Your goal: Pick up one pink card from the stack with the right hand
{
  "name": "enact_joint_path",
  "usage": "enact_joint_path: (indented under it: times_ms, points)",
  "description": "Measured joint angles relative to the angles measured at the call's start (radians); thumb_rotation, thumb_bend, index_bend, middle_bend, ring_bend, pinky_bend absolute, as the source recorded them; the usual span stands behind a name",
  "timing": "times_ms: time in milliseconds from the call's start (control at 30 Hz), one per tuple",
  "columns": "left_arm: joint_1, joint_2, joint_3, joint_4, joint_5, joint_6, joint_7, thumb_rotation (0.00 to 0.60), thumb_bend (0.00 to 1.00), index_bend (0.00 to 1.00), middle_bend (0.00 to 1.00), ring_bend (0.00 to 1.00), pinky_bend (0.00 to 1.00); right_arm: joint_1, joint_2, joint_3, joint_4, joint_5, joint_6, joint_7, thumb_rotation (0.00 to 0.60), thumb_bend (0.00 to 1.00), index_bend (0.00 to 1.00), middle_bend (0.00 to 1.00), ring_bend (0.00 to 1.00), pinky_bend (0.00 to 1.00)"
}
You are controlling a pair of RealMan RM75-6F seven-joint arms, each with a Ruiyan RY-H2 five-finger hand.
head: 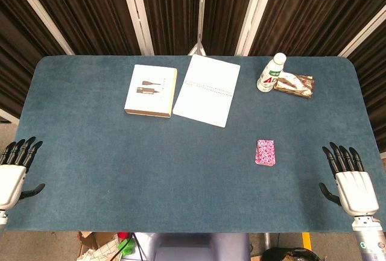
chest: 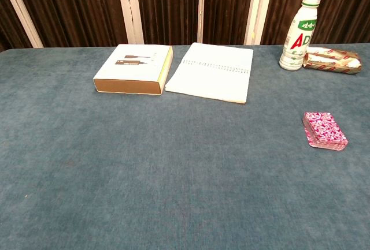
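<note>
A small stack of pink patterned cards lies flat on the blue table, right of centre. My right hand hovers over the table's front right corner, fingers spread and holding nothing, well to the right of and nearer than the stack. At the front left edge my left hand also hovers with its fingers apart and nothing in it. Neither hand shows in the chest view.
A white box and an open white notebook lie at the back centre. A white bottle and a wrapped snack stand at the back right.
</note>
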Motion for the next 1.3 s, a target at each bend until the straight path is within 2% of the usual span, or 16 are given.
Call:
enact_joint_path:
  times_ms: [533,800,967,1100,1300]
  points:
    - [-0.002,-0.001,-0.001,0.0,-0.004,-0.005,-0.003,0.6,0.04,0.0,0.0,0.0,0.0,-0.001,0.003,-0.001,-0.004,0.006,-0.006,0.009,0.6,0.32,0.0,0.0,0.0,0.0]
    - [0.003,0.001,-0.001,-0.006,-0.007,0.002,-0.002,0.6,0.04,0.0,0.0,0.0,0.0,0.009,0.011,0.001,-0.043,0.027,-0.038,0.031,0.6,0.32,0.0,0.0,0.0,0.0]
    - [0.005,0.002,-0.005,-0.005,-0.009,0.008,-0.013,0.6,0.04,0.0,0.0,0.0,0.0,0.039,0.017,0.015,-0.087,0.06,-0.098,0.02,0.6,0.29,0.0,0.0,0.0,0.0]
    - [0.002,0.003,-0.007,-0.004,-0.01,0.004,-0.021,0.6,0.04,0.0,0.0,0.0,0.0,0.09,0.009,0.04,-0.125,0.112,-0.178,-0.036,0.6,0.29,0.0,0.0,0.0,0.0]
    - [-0.001,0.01,-0.003,-0.009,-0.012,-0.01,-0.036,0.6,0.04,0.0,0.0,0.0,0.0,0.182,-0.032,0.085,-0.167,0.257,-0.312,-0.163,0.6,0.29,0.06,0.0,0.0,0.0]
